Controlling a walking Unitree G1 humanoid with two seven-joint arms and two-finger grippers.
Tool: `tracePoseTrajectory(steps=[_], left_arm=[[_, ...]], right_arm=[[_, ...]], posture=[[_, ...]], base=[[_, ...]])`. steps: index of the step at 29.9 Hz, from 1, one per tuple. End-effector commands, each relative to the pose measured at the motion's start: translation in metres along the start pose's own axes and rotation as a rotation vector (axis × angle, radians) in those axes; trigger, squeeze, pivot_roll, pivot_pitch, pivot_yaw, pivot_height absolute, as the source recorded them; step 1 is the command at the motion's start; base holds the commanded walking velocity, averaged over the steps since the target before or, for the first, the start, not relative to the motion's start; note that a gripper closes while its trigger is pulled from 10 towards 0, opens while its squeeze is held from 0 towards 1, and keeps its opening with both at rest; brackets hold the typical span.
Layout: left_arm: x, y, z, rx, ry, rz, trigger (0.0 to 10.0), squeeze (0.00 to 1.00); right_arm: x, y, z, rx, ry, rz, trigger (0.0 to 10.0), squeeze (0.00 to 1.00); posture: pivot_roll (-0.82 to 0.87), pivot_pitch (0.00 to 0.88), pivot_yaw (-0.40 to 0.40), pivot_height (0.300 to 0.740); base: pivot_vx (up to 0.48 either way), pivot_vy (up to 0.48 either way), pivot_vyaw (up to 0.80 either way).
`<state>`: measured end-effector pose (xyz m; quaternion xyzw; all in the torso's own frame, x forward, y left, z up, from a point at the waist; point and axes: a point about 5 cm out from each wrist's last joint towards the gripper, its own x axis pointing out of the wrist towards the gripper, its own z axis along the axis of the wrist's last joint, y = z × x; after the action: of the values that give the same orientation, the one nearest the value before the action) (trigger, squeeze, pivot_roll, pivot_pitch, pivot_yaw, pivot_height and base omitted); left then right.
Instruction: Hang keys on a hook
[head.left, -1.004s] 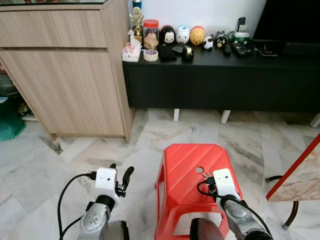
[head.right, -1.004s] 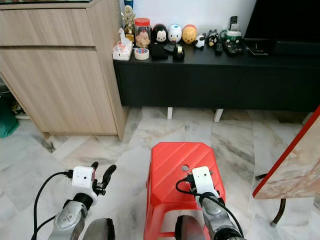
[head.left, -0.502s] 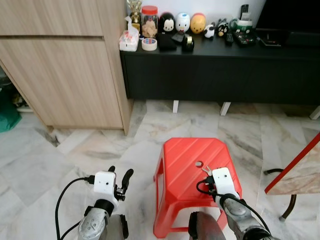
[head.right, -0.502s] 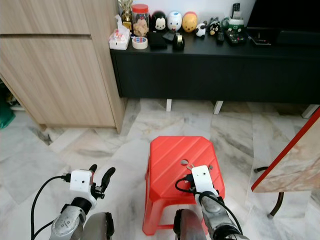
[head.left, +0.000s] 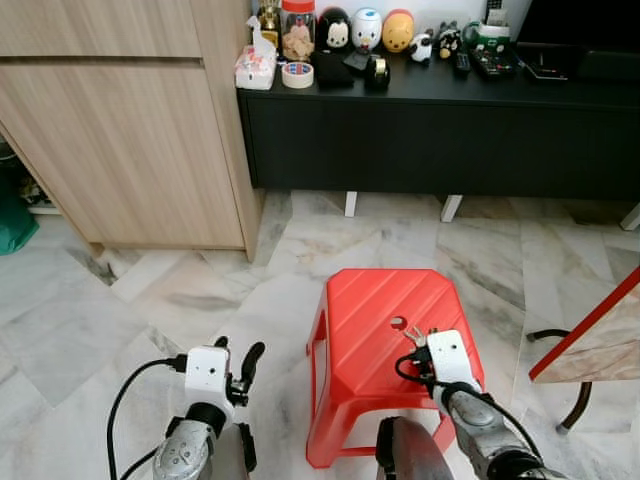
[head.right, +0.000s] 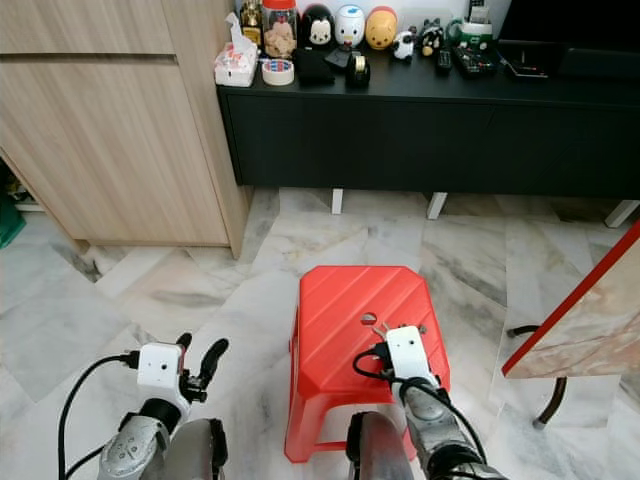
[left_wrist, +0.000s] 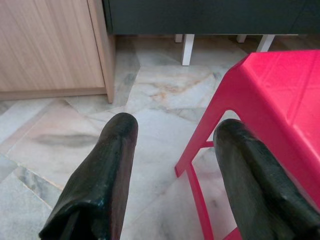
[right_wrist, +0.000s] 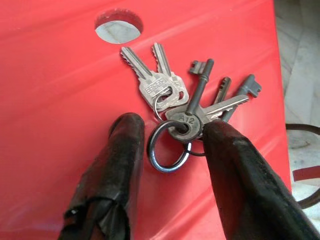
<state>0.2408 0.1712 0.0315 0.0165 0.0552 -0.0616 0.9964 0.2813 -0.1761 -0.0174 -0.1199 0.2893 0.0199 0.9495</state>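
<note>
A bunch of several metal keys (right_wrist: 186, 102) on a dark ring (right_wrist: 167, 145) lies flat on the red plastic stool (head.left: 365, 310), beside the small hole in its top. My right gripper (right_wrist: 170, 137) is low over the stool and open. Its two black fingers (right_wrist: 112, 170) stand on either side of the ring, and the keys rest on the stool. In the left eye view the keys (head.left: 411, 339) peek out just ahead of the right wrist's white camera box. My left gripper (head.left: 237, 362) hangs open over the marble floor, left of the stool.
A long black console (head.left: 430, 130) with figurines and a tape roll on top runs along the far wall. A tall wooden cabinet (head.left: 120, 140) stands at its left. A red-edged marble tabletop (head.left: 590, 340) juts in at the right. Marble floor surrounds the stool.
The whole picture has shifted, so the camera moved. The right gripper stays over the keys on the stool. The left gripper hangs much as before.
</note>
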Motion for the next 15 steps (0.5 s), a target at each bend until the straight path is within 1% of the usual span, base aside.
tracePoseTrajectory(steps=[1,8,10,13,15], left_arm=[[-0.0014,-0.0001,-0.0002,0.001,0.008,0.001,10.0,0.0],[-0.0013,0.0016,-0.0001,0.003,0.011,0.004,10.0,0.0],[-0.0014,0.0031,-0.0001,0.006,0.011,0.008,10.0,0.0],[-0.0009,0.0047,-0.0001,0.007,0.011,0.013,10.0,0.0],[-0.0006,0.0056,0.0003,0.007,0.011,0.016,10.0,0.0]], right_arm=[[-0.0026,-0.0042,-0.0112,0.01,0.042,-0.017,2.2,0.0],[-0.0032,-0.0043,-0.0134,0.014,0.049,-0.022,2.4,0.0],[-0.0031,-0.0044,-0.0132,0.015,0.049,-0.024,2.0,0.0],[-0.0029,-0.0045,-0.0124,0.019,0.047,-0.026,2.1,0.0],[-0.0025,-0.0046,-0.0109,0.027,0.04,-0.027,2.0,0.0]], posture=[[0.06,0.138,-0.066,0.595],[0.06,0.135,-0.065,0.595],[0.06,0.134,-0.065,0.595],[0.06,0.131,-0.066,0.595],[0.06,0.129,-0.067,0.595]], base=[[0.0,0.0,0.0],[0.0,0.0,0.0],[0.0,0.0,0.0],[0.0,0.0,0.0],[0.0,0.0,0.0]])
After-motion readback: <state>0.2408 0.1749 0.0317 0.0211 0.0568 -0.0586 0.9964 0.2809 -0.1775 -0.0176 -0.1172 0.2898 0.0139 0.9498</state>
